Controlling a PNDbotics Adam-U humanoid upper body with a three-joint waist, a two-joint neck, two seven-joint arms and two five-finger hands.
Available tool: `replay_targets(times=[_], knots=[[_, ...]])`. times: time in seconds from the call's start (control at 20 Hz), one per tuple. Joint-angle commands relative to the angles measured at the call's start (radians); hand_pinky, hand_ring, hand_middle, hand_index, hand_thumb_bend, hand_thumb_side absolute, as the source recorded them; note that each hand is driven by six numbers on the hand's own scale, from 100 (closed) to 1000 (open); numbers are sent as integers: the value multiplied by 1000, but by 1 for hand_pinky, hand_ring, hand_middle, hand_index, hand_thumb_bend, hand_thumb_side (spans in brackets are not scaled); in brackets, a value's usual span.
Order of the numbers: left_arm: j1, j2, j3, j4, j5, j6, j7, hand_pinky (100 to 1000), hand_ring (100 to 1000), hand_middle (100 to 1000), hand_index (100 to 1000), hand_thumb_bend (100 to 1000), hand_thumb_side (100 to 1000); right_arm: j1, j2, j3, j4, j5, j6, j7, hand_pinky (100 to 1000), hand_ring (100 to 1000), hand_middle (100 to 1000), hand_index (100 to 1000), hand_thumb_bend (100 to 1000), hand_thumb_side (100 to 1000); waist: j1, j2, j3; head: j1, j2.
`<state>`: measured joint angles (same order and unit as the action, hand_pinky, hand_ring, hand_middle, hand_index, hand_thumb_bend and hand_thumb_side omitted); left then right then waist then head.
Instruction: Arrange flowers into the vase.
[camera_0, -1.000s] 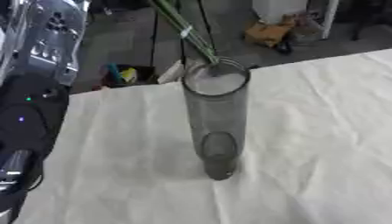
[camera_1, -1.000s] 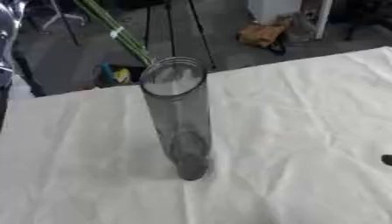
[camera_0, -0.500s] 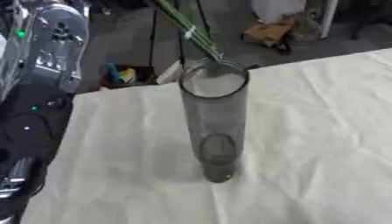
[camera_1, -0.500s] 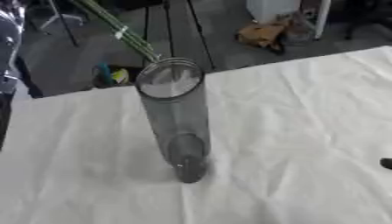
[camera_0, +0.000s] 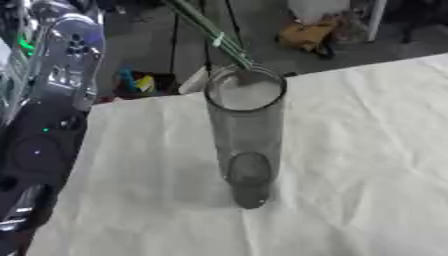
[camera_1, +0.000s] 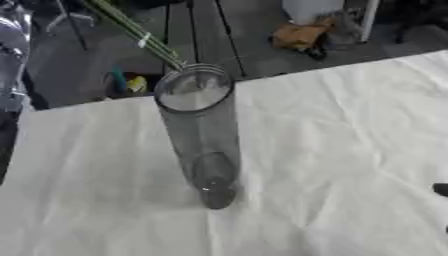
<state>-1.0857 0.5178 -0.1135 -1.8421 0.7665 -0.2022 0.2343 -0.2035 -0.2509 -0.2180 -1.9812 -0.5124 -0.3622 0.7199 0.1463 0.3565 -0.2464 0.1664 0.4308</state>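
The clear glass vase (camera_0: 248, 135) stood upright mid-tabletop (camera_0: 367, 150); green flower stems (camera_1: 140, 37) leaned over its far rim, not yet inside. A silver robot hand showed partly at the left edge, its state unclear.

Even, fairly bright indoor light, both views soft and blurry overall. White cloth (camera_0: 350, 150) on the bench slightly washed out. Faint shadow left of the glass vase (camera_0: 247, 135). Green stems (camera_1: 136, 35) smeared. Dark floor behind underexposed, edges blurred.
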Motion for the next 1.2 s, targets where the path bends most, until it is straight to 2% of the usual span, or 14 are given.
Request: replay_targets(times=[0.05,1.2], knots=[[-10,17,-5,-5,-17,-1,-7,100,100,100,109,100,671,-10,-6,-5,-19,6,0,3,874,567,467,691,100,1000,10,-1,-1,1,-2],[1,1,-31,61,-91,-29,-84,100,100,100,108,100,661,-17,2,-8,-19,19,1,8,879,567,464,689,100,1000,19,18,-13,9,-11]])
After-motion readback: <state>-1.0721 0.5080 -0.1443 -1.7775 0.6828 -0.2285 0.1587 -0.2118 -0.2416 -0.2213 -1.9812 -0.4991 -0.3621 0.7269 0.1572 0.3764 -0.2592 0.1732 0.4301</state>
